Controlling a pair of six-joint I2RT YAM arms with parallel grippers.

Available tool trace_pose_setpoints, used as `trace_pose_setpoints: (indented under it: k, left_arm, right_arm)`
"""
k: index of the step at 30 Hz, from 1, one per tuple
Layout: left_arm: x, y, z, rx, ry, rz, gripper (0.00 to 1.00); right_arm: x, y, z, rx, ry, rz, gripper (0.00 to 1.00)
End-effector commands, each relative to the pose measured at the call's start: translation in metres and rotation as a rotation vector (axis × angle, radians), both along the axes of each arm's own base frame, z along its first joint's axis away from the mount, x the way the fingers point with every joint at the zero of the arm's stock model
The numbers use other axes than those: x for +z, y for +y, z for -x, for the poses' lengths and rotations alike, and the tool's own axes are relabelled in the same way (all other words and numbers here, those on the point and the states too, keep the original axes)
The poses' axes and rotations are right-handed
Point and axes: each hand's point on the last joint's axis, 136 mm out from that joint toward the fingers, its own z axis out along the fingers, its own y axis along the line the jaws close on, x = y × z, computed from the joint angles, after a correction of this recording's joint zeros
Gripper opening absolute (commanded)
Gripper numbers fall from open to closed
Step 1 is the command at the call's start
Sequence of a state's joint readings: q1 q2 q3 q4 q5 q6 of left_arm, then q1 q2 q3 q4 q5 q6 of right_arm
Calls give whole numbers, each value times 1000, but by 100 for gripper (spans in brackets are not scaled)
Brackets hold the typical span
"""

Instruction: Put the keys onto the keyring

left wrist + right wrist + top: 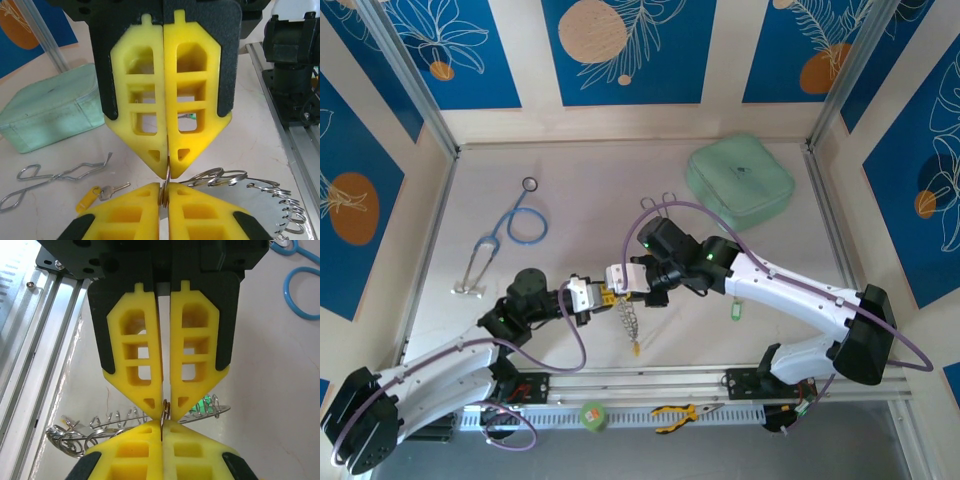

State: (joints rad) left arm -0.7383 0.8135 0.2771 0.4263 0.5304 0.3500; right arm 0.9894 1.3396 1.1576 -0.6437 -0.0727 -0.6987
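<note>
My left gripper [592,293] [164,194] and right gripper [620,280] [162,427] meet tip to tip, the right shut on one small split ring [168,181] [165,409] seen edge-on, the left still closing on it. It seems to belong to the rim of the keyring [629,318] [260,200] [120,416], a large silvery ring fringed with wire loops that hangs just below the grippers. A yellow-headed key [100,194] [636,348] lies on the table by the keyring. A green-headed key [735,312] [202,404] lies beside the right arm.
Silver forceps [50,176] [657,204] and a pale green pouch [740,182] [50,112] lie at the back right. A blue stethoscope [515,225] [302,290] lies at the left. The metal rail [650,385] runs along the near edge.
</note>
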Motion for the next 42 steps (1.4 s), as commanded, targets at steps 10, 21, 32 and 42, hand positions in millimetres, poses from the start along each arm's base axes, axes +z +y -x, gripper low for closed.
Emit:
trace_pose_setpoints:
  k: [10, 21, 32, 42]
  left_arm:
    - [22, -2, -1, -2, -85, 56, 0]
    - [26, -3, 9, -49, -96, 96, 0]
    - [27, -3, 11, -63, -102, 98, 0]
    - [25, -4, 13, -74, -94, 98, 0]
  right_arm:
    - [27, -3, 1, -57, 88, -245, 25]
    - [15, -13, -1, -71, 31, -350, 29]
    - [18, -2, 7, -17, 33, -355, 24]
    - [17, 4, 4, -11, 24, -350, 10]
